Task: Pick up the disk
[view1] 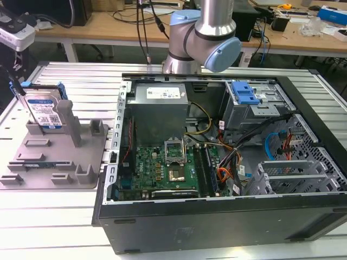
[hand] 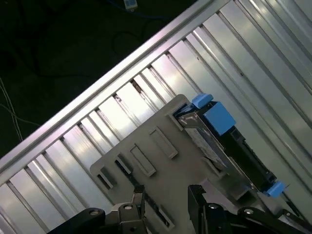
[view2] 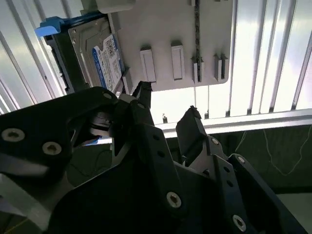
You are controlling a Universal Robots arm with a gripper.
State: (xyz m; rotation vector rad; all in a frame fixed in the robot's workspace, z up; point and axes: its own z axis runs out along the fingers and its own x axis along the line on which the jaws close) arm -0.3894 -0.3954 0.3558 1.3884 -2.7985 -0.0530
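Silver rectangular hard drive with blue rails stands upright in grey plastic holder, far left in the exterior view; black metal gripper near it, jaws apart, empty.

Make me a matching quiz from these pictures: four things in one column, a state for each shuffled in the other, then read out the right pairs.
Things:
1. disk
2. grey holder
3. computer case
4. hand

States:
A. side panel off, insides showing
B. standing on edge in the grey holder
C. open, with nothing between its fingers
D. lying flat, posts sticking up

Pairs: 1-B, 2-D, 3-A, 4-C
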